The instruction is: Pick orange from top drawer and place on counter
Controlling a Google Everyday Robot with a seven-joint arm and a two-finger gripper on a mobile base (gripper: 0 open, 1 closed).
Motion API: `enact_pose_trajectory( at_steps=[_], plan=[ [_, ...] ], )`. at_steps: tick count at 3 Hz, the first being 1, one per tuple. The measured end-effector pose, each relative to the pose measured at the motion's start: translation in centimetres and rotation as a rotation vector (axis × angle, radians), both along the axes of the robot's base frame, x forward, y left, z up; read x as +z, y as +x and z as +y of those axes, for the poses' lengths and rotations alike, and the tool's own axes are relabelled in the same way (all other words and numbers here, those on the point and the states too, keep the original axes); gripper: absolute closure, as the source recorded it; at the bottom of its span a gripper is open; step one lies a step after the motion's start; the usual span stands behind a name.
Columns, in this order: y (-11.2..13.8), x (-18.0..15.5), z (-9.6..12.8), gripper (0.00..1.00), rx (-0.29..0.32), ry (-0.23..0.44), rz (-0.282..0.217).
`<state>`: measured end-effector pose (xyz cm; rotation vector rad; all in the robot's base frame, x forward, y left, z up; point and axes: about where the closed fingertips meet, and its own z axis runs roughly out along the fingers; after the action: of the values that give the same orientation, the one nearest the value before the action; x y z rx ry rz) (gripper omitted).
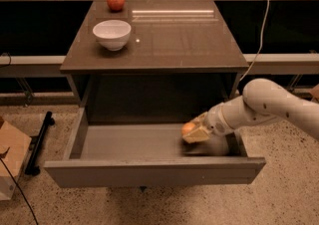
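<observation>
The orange [187, 128] is small and round, in the right part of the open top drawer [154, 172]. My gripper [194, 132] reaches into the drawer from the right on the white arm and is shut on the orange, holding it slightly above the drawer floor with a shadow beneath it. The dark brown counter [174, 37] is the cabinet top above the drawer.
A white bowl [112, 34] and a red apple [115, 1] sit on the counter's left rear part. A cardboard box [9, 165] and a black stand [40, 142] are on the floor to the left. A white cable [259, 35] hangs at the right.
</observation>
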<state>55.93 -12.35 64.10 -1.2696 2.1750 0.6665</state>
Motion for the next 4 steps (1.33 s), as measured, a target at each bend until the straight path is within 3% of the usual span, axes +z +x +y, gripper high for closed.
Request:
enact_pose_trajectory(
  at_steps=[2, 3, 4],
  plan=[
    [0.5, 15.2, -0.1, 1.00, 0.149, 0.050, -0.185],
    [2.1, 25.3, -0.4, 1.00, 0.195, 0.022, -0.297],
    [4.6, 30.4, -1.2, 1.00, 0.183, -0.020, -0.359]
  ],
)
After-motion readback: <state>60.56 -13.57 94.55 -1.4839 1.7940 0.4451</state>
